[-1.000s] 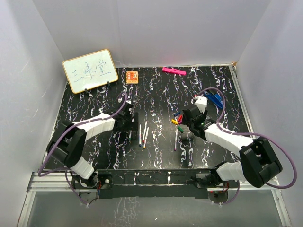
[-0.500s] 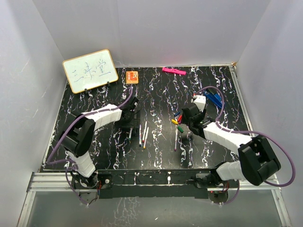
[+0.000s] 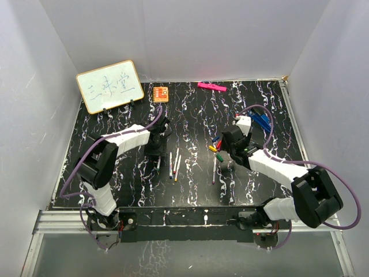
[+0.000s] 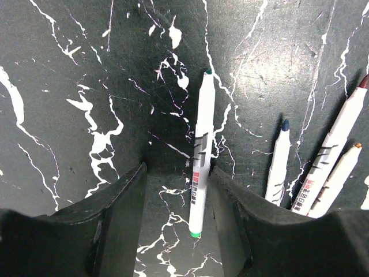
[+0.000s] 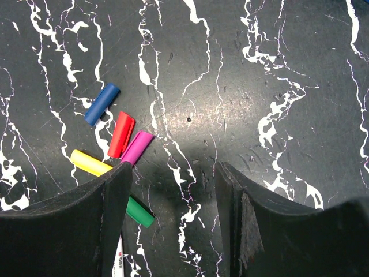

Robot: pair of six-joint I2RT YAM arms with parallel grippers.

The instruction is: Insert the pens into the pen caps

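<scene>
Yellow cap (image 5: 91,163) and green cap (image 5: 140,212) — each partly hidden behind jaws of the right gripper (image 5: 172,173).

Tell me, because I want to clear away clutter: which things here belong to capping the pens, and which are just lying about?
Job in hand: green-tipped pen, blue-tipped pen, red-tipped pen, orange-tipped pen, lone pen near the caps; blue cap, red cap, pink cap, yellow cap, green cap.
Lying about: whiteboard, orange block, pink bar.

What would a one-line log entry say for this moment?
left gripper: open, straddling green pen | right gripper: open, empty, beside caps | capping: not started
</scene>
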